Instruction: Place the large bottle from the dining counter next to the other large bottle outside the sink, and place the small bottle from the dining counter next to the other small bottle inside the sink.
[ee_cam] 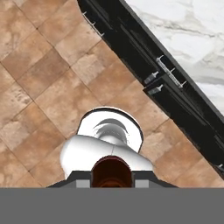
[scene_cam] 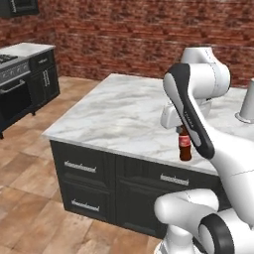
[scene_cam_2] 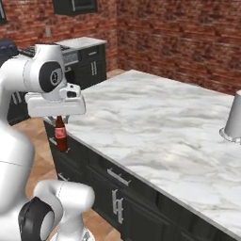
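Stove (scene_cam: 12, 74) far left by brick wall. My fingers (scene_cam: 182, 130) are clamped on the small bottle (scene_cam: 185, 145) by its neck, upright, off the marble surface (scene_cam: 124, 111), hanging past its front edge. Grey cup-like thing (scene_cam: 246, 103) sits right.

Small bottle (scene_cam: 185, 147) red label: text unreadable

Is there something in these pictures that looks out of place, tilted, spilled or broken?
Nothing looks spilled, broken or askew. The short dark-brown bottle with the red label hangs upright from the shut gripper, off the edge of the white-grey marble dining counter, above the floor. A grey upturned cup-like thing stands upright on the counter.
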{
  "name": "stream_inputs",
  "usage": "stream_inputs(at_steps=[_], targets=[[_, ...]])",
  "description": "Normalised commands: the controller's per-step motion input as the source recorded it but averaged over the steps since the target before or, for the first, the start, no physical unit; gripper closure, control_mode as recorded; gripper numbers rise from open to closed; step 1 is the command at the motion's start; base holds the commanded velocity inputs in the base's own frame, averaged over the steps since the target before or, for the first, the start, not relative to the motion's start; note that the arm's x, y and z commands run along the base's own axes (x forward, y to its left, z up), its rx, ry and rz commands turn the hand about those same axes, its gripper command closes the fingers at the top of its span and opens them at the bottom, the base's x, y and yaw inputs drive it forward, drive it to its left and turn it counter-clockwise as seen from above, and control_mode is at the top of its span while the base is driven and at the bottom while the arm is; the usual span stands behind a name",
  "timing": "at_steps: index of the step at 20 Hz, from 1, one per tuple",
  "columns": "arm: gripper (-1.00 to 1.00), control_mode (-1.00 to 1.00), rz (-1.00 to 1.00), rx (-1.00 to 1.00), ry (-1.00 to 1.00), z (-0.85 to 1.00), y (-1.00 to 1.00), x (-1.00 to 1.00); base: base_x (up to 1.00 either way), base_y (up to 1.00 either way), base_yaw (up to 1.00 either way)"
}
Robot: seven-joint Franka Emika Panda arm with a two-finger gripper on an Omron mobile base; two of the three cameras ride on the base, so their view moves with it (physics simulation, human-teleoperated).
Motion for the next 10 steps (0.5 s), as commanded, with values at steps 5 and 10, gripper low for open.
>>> stream_inputs(at_steps=[5,10], targets=[[1.0,1.0,0.0,0.0,0.0,0.0,0.0,0.0,0.0,0.11,0.25],[1.0,1.0,0.0,0.0,0.0,0.0,0.0,0.0,0.0,0.0,0.25]])
